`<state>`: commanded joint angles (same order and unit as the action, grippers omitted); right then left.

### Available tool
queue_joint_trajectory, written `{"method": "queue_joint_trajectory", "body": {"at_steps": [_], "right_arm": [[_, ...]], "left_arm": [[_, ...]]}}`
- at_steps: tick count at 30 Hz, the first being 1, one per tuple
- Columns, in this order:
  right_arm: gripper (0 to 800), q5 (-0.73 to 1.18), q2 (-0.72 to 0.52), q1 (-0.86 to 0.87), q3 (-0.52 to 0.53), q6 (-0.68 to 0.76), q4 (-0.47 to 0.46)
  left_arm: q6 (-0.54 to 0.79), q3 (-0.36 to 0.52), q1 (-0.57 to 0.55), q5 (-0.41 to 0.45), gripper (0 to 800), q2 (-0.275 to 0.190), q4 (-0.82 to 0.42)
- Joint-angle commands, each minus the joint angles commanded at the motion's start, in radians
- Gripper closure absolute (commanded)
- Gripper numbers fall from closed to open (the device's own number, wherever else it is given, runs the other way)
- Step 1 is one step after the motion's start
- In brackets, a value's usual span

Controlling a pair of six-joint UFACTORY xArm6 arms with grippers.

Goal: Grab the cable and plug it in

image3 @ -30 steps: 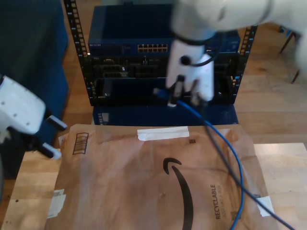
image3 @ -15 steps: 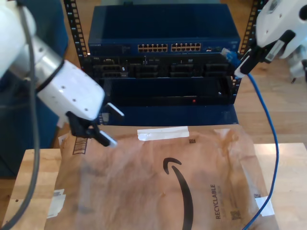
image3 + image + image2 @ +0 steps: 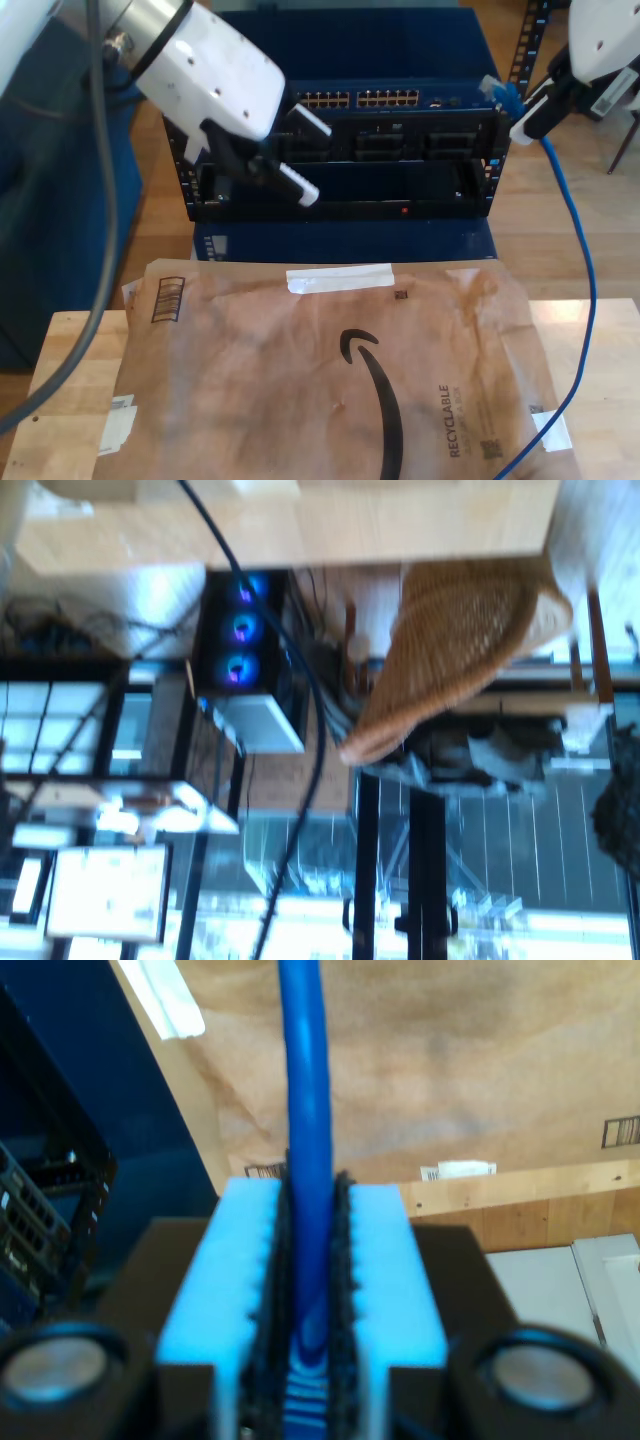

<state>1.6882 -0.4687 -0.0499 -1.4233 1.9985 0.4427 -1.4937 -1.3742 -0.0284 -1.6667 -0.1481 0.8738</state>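
My second claw [image 3: 310, 1360] is clamped on the cable [image 3: 575, 250] at the exterior view's upper right, plug [image 3: 497, 95] beside the rack [image 3: 345, 150]. Misaligned plug may jam; the trailing length may snag the table [image 3: 70, 400]. My first claw [image 3: 285, 150] is wide, empty.

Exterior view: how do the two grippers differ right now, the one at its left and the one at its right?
The gripper at the exterior view's left has its fingers spread with nothing between them; my second gripper, at the right, is shut on the cable. The left one hangs in front of the rack; my second gripper sits at the rack's right edge. Both are raised above the brown paper.
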Motion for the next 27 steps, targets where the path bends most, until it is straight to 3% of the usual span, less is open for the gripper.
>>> {"method": "queue_joint_trajectory", "body": {"at_steps": [7,14,21,27], "right_arm": [[798,-0.005,-0.038,0.000,0.072,-0.018,0.005],[798,-0.006,-0.051,0.000,0.083,-0.071,0.005],[798,-0.012,-0.049,0.011,0.080,-0.110,0.080],[798,-0.017,-0.044,0.023,0.063,-0.106,0.084]], "left_arm": [[-0.035,-0.110,0.003,-0.103,0,-0.002,0.130],[-0.114,-0.235,0.002,-0.155,0,0.000,0.146],[-0.141,-0.241,0.003,-0.206,0,0.000,0.143],[-0.141,-0.238,0.002,-0.203,0,0.000,0.146]]}}
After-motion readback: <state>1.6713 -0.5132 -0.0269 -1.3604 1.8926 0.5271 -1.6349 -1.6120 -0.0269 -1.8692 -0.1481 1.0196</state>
